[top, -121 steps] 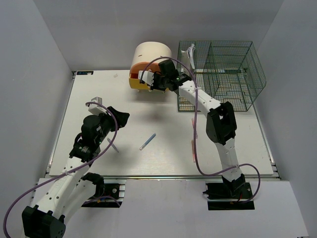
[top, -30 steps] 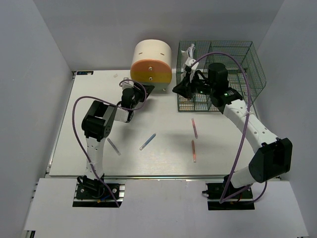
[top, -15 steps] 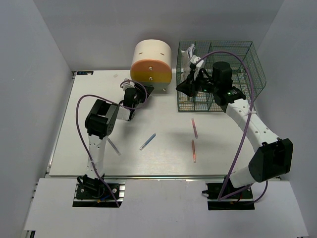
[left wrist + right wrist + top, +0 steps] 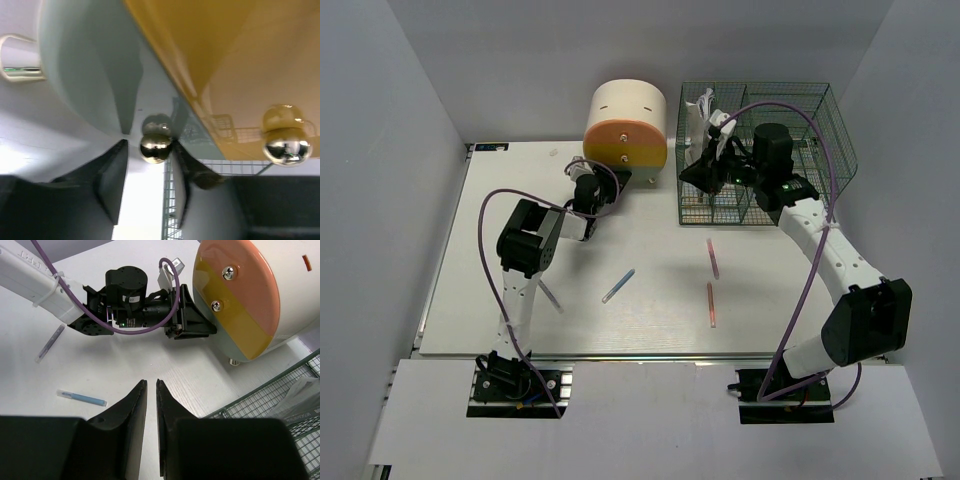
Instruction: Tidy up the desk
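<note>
The white desk (image 4: 650,235) carries a cream, orange and yellow drawer box (image 4: 625,125) at the back. My left gripper (image 4: 616,183) is at the box's lowest drawer. In the left wrist view it (image 4: 149,143) is open, with its jaws on either side of a shiny metal knob (image 4: 155,146); a small gap shows on the left. My right gripper (image 4: 688,176) hovers in front of the green mesh organizer (image 4: 770,150). In its wrist view it (image 4: 151,382) is shut and empty above the desk (image 4: 115,365).
A blue pen (image 4: 618,285), a pink pen (image 4: 713,258), an orange pen (image 4: 711,304) and a lavender pen (image 4: 549,295) lie loose on the desk. The organizer holds a white bag (image 4: 703,110). A second knob (image 4: 287,145) sits on the yellow drawer.
Four seconds ago my right gripper was at the drawer box; it now hovers by the organizer. My left gripper has come up to the box's bottom knob and edged closer in the last second.
</note>
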`<state>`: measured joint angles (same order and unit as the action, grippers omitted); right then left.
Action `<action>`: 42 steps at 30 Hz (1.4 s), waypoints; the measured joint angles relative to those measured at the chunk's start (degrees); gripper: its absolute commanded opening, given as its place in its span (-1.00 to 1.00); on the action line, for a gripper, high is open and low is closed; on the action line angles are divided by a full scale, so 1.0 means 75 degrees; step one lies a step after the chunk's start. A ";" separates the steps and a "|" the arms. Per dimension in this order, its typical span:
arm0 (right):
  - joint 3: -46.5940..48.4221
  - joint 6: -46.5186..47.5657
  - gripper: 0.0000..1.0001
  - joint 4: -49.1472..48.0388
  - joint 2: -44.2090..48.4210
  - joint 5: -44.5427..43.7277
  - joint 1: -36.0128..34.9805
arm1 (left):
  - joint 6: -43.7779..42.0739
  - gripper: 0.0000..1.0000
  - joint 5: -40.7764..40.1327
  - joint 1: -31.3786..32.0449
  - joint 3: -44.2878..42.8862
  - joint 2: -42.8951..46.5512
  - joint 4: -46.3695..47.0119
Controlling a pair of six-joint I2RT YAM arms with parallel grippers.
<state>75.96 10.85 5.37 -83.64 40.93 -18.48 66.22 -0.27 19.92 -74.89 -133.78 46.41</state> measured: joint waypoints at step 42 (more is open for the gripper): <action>-0.0117 0.0525 0.01 0.1431 -0.0134 0.0154 0.0003 | 0.0341 0.38 0.0807 -0.0012 0.3150 0.1842 0.1233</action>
<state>75.09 14.79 16.10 -84.64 42.09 -18.46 68.77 5.78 19.84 -51.27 -119.96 55.66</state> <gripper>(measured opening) 0.505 0.689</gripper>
